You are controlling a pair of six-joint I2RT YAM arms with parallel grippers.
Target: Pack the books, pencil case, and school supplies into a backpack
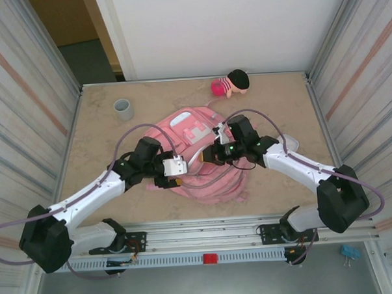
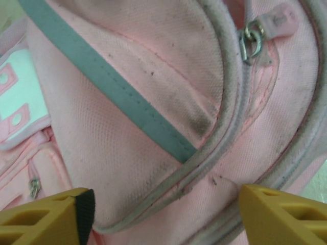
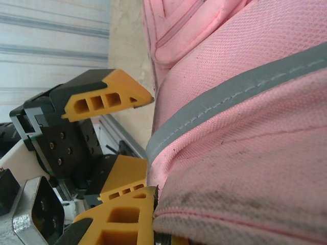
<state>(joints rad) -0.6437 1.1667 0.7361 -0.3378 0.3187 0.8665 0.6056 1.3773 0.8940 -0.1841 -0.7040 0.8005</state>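
Observe backpack (image 1: 214,185) mid-table, between both arms; note left gripper (image 2: 163,214) spread wide just over its fabric, below zip pull (image 2: 253,38); note right gripper (image 1: 209,156) pinched shut on a fold; could lose that thin fold if tugged, letting the bag sag.

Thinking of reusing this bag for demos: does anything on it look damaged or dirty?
Yes. The backpack has dark grime smudged on its pink fabric beside the grey strip, and more along a seam in the right wrist view. No tears show.
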